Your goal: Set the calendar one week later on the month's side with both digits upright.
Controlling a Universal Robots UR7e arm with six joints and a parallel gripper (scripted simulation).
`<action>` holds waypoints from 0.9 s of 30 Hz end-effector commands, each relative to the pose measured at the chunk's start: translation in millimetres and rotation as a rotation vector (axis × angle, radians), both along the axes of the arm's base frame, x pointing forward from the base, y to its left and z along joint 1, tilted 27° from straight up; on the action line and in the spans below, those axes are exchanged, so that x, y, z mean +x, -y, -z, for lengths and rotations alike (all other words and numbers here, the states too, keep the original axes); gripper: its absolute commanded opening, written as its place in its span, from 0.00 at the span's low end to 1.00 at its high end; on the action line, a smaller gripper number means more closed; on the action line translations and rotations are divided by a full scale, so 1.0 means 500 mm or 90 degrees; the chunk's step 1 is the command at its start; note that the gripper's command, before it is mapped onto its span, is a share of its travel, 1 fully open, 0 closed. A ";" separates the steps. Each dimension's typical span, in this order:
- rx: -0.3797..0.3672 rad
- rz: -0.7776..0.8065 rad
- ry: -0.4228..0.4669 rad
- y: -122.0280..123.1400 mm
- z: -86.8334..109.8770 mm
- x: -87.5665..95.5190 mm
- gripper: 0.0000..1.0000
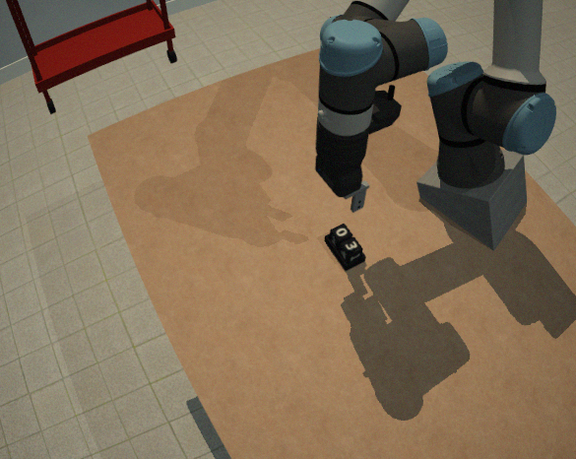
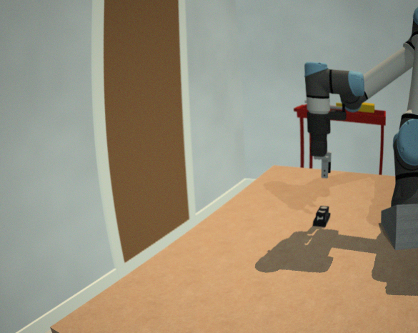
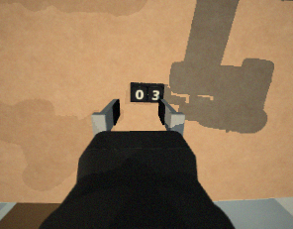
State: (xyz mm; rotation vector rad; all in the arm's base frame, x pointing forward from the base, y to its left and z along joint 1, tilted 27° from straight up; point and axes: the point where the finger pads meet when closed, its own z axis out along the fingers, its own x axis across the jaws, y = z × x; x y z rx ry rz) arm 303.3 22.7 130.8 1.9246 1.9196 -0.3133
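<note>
A small black calendar tray [image 1: 345, 247] lies flat on the brown table with two black cubes side by side in it. Their tops show a white 0 [image 1: 341, 231] and a white 3 [image 1: 352, 244]. In the wrist view the tray [image 3: 147, 93] reads 0 then 3 from above. It also shows in the exterior view [image 2: 321, 216], small and dark. The month's name is too small to see. My gripper [image 1: 357, 198] [image 3: 139, 107] hangs above the table, a little short of the tray's middle, fingers pointing down. It is open and empty; it also shows in the exterior view [image 2: 325, 168].
The arm's grey base block [image 1: 480, 199] stands on the table right of the tray. A red cart [image 1: 88, 41] stands on the tiled floor beyond the table. A brown wall panel [image 2: 144, 118] is at the left in the exterior view.
</note>
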 end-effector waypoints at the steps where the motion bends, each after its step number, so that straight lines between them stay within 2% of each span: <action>1: -0.005 -0.034 -0.016 0.002 0.003 0.000 1.00; 7: -0.012 -0.086 -0.041 0.006 0.008 -0.001 1.00; 20: -0.046 -0.339 -0.163 0.022 0.031 -0.002 1.00; 23: -0.047 -0.340 -0.164 0.022 0.031 -0.002 1.00; 27: -0.061 -0.442 -0.213 0.027 0.040 -0.001 1.00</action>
